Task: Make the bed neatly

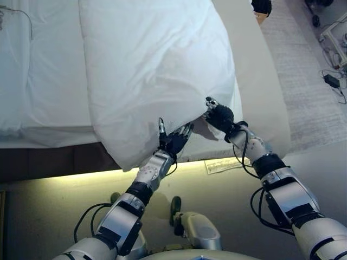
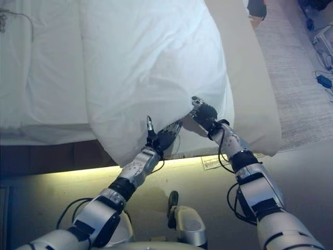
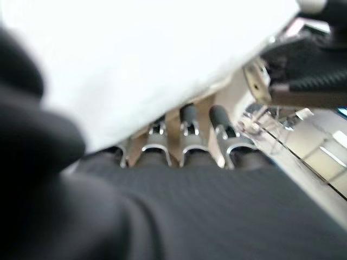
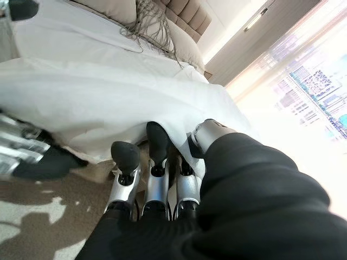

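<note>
**White duvet being held at its near edge by the right hand**

White cotton is covering most of the bed (image 1: 43,81), and the duvet (image 1: 157,65) is lying on top of it, its near corner hanging over the mattress edge toward the robot. Working from left to right: the left hand (image 1: 172,140) is reaching under that drooping corner, fingers pointing up into the cloth, likely to lift it so it can be pulled flat. Just beside it, the right hand (image 1: 219,116) is meeting the same hem where the hem rises, and the two are sitting close together, probably to share one stretch of edge before spreading it. Further right, the beige bed base (image 1: 265,97) is showing bare, and a paper label (image 1: 225,164) is lying at its lower rim.

The head views are showing the fingertips at the fabric's edge. The left wrist view is showing its fingers (image 3: 190,116) lying fairly straight beneath the cloth, not clearly pinching. The right wrist view is showing its fingers (image 4: 157,138) tucked under the hem, gripping it. That view alone is revealing the padded headboard (image 4: 187,11) and a fringed throw (image 4: 149,24) at the far end.
</note>
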Controlling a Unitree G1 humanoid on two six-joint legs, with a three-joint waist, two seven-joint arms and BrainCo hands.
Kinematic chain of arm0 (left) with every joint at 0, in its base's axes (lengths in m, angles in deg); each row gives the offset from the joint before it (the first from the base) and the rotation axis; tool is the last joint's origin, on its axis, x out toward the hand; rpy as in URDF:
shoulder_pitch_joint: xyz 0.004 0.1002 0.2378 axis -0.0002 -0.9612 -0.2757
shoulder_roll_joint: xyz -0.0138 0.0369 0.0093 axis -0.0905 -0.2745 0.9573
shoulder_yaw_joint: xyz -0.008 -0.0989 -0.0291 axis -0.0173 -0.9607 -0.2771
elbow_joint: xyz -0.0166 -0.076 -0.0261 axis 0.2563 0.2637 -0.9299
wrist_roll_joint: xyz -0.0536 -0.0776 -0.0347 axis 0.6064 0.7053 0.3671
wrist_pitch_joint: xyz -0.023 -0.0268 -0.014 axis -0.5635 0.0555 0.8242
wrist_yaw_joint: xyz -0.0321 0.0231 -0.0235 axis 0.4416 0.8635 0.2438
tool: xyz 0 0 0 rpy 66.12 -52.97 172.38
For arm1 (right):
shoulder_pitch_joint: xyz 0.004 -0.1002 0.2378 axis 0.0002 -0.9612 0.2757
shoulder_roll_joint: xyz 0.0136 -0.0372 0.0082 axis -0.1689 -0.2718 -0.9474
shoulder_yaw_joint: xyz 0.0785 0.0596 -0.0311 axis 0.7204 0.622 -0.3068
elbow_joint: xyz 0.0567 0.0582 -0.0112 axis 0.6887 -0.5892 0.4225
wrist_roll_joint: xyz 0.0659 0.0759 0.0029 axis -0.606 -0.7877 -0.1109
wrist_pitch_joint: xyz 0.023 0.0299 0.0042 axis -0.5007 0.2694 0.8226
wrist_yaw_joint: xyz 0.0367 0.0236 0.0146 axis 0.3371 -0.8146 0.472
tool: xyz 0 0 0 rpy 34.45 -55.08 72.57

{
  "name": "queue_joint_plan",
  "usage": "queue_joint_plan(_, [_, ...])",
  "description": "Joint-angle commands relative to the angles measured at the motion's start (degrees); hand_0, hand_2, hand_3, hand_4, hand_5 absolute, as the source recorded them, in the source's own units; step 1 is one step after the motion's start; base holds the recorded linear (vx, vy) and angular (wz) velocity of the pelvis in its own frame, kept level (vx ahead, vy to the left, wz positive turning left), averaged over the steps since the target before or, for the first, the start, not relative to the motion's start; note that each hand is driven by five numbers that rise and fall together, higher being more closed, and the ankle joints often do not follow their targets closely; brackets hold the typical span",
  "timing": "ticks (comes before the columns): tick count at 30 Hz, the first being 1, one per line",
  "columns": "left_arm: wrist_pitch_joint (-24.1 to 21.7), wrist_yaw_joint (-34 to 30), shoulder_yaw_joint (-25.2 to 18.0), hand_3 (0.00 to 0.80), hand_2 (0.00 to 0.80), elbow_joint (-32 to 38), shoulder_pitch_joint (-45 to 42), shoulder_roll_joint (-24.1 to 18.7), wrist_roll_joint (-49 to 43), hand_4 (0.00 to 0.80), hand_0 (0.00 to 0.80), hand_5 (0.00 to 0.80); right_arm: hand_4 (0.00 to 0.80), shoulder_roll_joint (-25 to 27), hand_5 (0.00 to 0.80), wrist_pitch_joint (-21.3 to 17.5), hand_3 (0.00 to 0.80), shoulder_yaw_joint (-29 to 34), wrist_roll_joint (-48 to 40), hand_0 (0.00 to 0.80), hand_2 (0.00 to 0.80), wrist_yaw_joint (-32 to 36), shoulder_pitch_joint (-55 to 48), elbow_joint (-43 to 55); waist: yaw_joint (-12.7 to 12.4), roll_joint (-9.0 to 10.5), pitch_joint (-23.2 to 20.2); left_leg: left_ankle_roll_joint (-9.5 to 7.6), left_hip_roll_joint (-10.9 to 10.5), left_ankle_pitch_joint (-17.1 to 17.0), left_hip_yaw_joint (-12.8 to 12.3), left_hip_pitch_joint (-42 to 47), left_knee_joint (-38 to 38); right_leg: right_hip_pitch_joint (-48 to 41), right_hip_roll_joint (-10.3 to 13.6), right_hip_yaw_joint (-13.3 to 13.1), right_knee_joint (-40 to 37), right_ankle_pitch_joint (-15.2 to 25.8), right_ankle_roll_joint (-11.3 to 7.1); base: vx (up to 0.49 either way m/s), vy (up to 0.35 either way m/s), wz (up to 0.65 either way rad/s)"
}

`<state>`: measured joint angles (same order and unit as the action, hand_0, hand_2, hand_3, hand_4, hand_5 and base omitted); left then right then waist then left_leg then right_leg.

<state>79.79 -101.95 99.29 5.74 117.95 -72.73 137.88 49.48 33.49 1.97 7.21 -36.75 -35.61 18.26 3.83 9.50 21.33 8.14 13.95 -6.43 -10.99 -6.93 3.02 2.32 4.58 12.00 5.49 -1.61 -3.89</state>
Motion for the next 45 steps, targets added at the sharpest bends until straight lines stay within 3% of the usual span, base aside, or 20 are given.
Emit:
queue_joint_plan(1, [-2.5,-3.8,-1.0,0.000,0.000,1.8,4.6,4.8,1.4,0.000,0.000,0.000,0.800,1.5,0.800,-1.7,0.800,0.4,-2.8,0.800,0.800,2.9,-0.3,7.0,-0.2,0.81,-4.7,3.07,4.8,2.6,0.3,-0.7,2.6,2.1,4.1,-1.5,0.2,2.3,-4.10,0.000,0.000,0.00])
queue_joint_plan(16, [-11.4,-1.8,-5.6,0.000,0.000,0.6,2.5,2.1,1.4,0.000,0.000,0.000,0.800,1.1,0.800,-2.1,0.800,1.4,-2.9,0.800,0.800,3.3,-3.3,7.2,-2.5,1.56,-4.5,3.24,4.9,2.1,2.4,-0.9,1.6,1.1,4.0,1.0,-0.1,2.2,-4.50,0.018,-0.021,0.06])
queue_joint_plan(17, [-12.0,-1.6,-5.9,0.242,0.242,0.6,2.3,1.9,1.4,0.242,0.242,0.242,0.800,0.9,0.800,-2.0,0.800,1.5,-2.6,0.800,0.800,3.3,-3.8,7.2,-2.7,1.61,-4.5,3.26,4.9,2.1,2.5,-0.9,1.6,1.0,4.0,1.2,-0.1,2.2,-4.55,0.000,0.000,0.00])
queue_joint_plan(18, [-13.0,-1.5,-6.3,0.800,0.800,0.7,2.2,1.4,1.4,0.800,0.800,0.800,0.800,0.9,0.800,-1.9,0.800,1.7,-2.4,0.800,0.800,3.3,-4.2,7.3,-2.9,1.69,-4.4,3.25,4.9,2.1,2.6,-1.0,1.7,0.9,4.0,1.4,-0.1,2.1,-4.57,0.000,0.000,0.00])
queue_joint_plan(22, [-13.5,-1.0,-7.4,0.800,0.800,0.6,2.3,-0.4,1.4,0.800,0.800,0.800,0.800,0.8,0.800,-1.3,0.800,1.8,-1.6,0.800,0.800,3.1,-5.4,7.0,-3.6,1.85,-4.3,3.27,4.8,2.1,3.2,-0.9,1.7,0.3,4.1,2.1,-0.1,2.0,-4.65,0.034,-0.028,0.12])
queue_joint_plan(23, [-13.7,-0.6,-8.0,0.800,0.800,0.7,2.2,-1.1,1.4,0.800,0.800,0.800,0.662,0.7,0.662,-0.7,0.662,2.0,-0.9,0.662,0.662,3.2,-6.0,6.4,-3.9,1.78,-4.4,3.30,4.8,2.0,3.4,-0.7,1.6,0.0,4.2,2.3,-0.1,2.0,-4.77,0.066,-0.005,0.09])
queue_joint_plan(24, [-13.9,-0.3,-8.4,0.800,0.800,0.7,2.1,-1.5,1.4,0.800,0.800,0.800,0.000,0.7,0.000,0.2,0.000,2.2,-0.3,0.000,0.000,3.0,-6.5,6.0,-4.0,1.70,-4.5,3.30,4.7,2.0,3.5,-0.5,1.5,-0.3,4.2,2.4,-0.1,1.9,-4.84,0.073,0.006,0.04])
queue_joint_plan(34, [-12.1,2.0,-12.5,0.800,0.800,0.8,-1.3,-6.4,1.4,0.800,0.800,0.800,0.000,-1.4,0.000,6.3,0.000,0.5,11.0,0.000,0.000,7.1,-14.7,1.8,-5.6,-0.21,-7.1,3.03,3.2,1.8,4.5,3.0,-1.0,-4.0,5.5,3.8,-0.9,1.2,-5.45,0.064,0.062,0.09])
queue_joint_plan(40, [-10.8,0.0,-15.8,0.800,0.800,2.2,-7.6,-7.6,1.4,0.800,0.800,0.800,0.000,-3.0,0.000,10.9,0.000,-0.1,20.3,0.000,0.000,13.6,-23.7,-0.1,-6.0,-2.99,-10.8,2.64,1.5,1.4,4.4,6.3,-3.2,-6.6,7.1,4.4,-1.6,0.6,-5.63,0.075,0.185,0.02])
queue_joint_plan(45, [-9.4,-2.6,-18.3,0.800,0.800,1.8,-11.0,-8.4,1.4,0.800,0.800,0.800,0.000,-4.6,0.000,11.1,0.000,0.1,25.3,0.000,0.000,16.9,-28.7,-4.0,-6.4,-5.51,-13.3,2.20,0.1,1.1,4.5,8.7,-4.3,-8.7,8.1,5.5,-2.0,0.7,-5.53,0.055,0.175,0.01])
